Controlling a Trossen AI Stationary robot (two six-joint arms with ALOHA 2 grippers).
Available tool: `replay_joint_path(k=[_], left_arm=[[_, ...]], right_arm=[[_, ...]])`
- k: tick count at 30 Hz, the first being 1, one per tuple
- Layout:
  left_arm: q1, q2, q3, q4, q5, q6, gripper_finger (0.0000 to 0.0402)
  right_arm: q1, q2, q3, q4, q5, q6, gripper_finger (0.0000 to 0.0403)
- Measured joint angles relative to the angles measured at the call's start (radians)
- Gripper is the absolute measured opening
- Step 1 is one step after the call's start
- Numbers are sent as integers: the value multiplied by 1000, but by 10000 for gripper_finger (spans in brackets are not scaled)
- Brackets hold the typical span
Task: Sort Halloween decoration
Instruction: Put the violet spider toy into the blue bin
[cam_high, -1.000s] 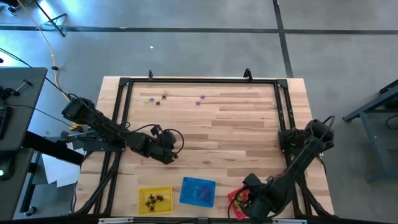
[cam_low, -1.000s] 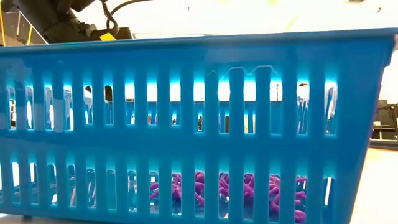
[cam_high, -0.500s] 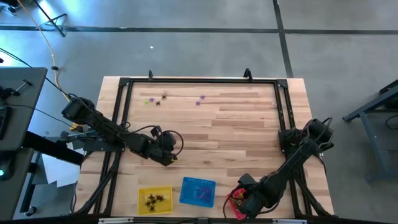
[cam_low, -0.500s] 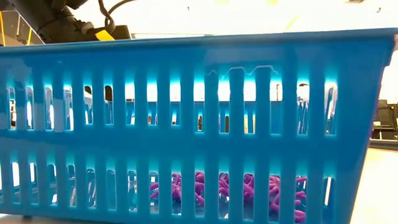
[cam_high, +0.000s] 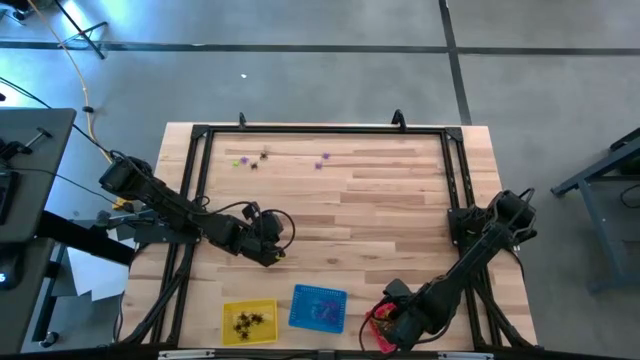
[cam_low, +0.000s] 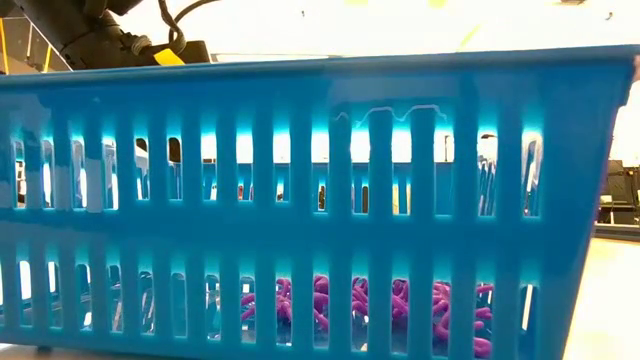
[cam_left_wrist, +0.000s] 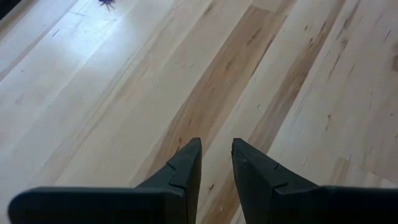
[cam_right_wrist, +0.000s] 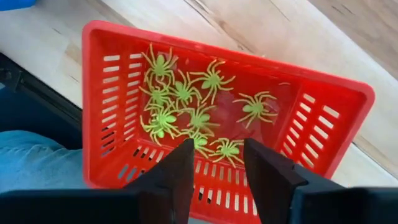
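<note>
Left gripper (cam_high: 275, 252): positioned over bare boards left of the table's (cam_high: 400, 200) centre, just beyond the yellow basket (cam_high: 249, 321). In the left wrist view its fingers (cam_left_wrist: 186, 168) stand a narrow gap apart, with only wood visible between them; nothing is held.

Yellow basket: near edge, left of centre. It contains black spiders (cam_high: 247, 321).

Blue basket (cam_high: 318, 307): just right of the yellow one. In the low view its slotted wall fills the picture, and purple spiders (cam_low: 360, 305) lie on its floor.

Loose spiders: a yellow-green one (cam_high: 237, 162), two dark ones (cam_high: 263, 156) and a few purple ones (cam_high: 324, 160) lie near the far edge, well apart from the baskets.

Red basket (cam_high: 378, 322): near edge, right of the blue basket. It contains yellow-green spiders (cam_right_wrist: 186, 109).

Right gripper (cam_high: 388, 322): positioned directly above the red basket. Its fingers (cam_right_wrist: 177, 171) are spread apart and empty, with the spiders visible in the gap between them.
</note>
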Motion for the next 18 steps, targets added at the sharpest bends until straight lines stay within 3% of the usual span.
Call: replay_joint_path(k=[6, 10, 15, 18], left_arm=[[0, 0, 0, 2, 0, 0, 78], [6, 0, 0, 34, -14, 40, 78], [93, 0, 0, 198, -37, 279, 78], [177, 0, 0, 332, 33, 450, 78]], right_arm=[[-34, -61, 0, 7, -6, -48, 142], [-80, -137, 2, 4, 64, -121, 131], [-136, -222, 2, -74, 161, -257, 117], [-152, -264, 2, -162, 202, -294, 112]])
